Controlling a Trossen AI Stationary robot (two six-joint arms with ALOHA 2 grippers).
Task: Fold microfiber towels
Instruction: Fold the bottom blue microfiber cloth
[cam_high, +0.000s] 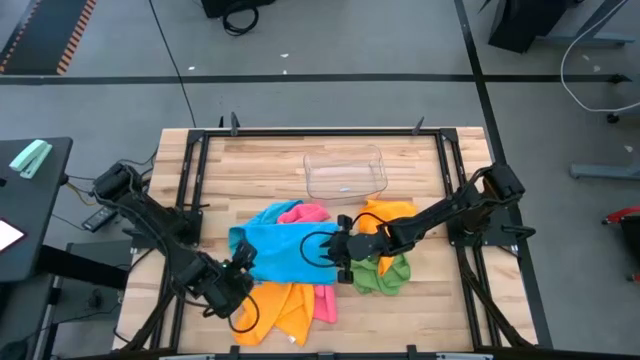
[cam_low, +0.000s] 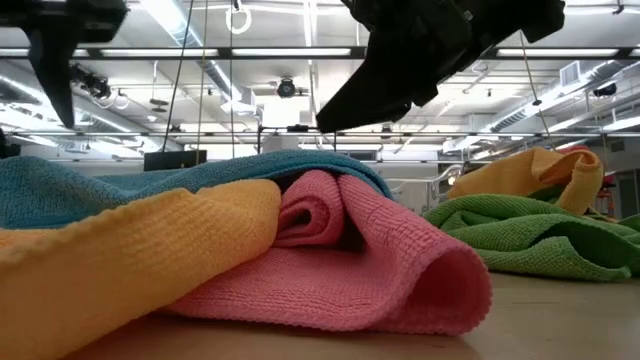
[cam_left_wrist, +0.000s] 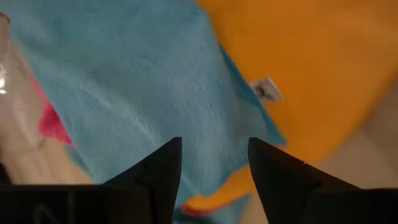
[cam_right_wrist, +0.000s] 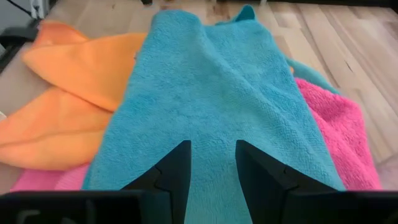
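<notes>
Several microfiber towels lie in a loose heap at the table's middle. A blue towel (cam_high: 280, 250) is spread on top, over an orange towel (cam_high: 285, 305) and a pink towel (cam_high: 325, 300) toward the near edge. A green towel (cam_high: 385, 275) and a second orange towel (cam_high: 385, 212) lie on the right. My left gripper (cam_high: 243, 262) is open above the blue towel's near left corner (cam_left_wrist: 249, 118). My right gripper (cam_high: 338, 250) is open over the blue towel's right edge (cam_right_wrist: 211, 93), pointing toward the table's left. In the low view both dark grippers hang clear above the cloth.
A clear plastic tray (cam_high: 345, 172) stands on the wood behind the heap, toward the far edge. More pink cloth (cam_high: 310, 212) shows at the heap's far side. Black frame rails (cam_high: 195, 180) run along both sides of the table.
</notes>
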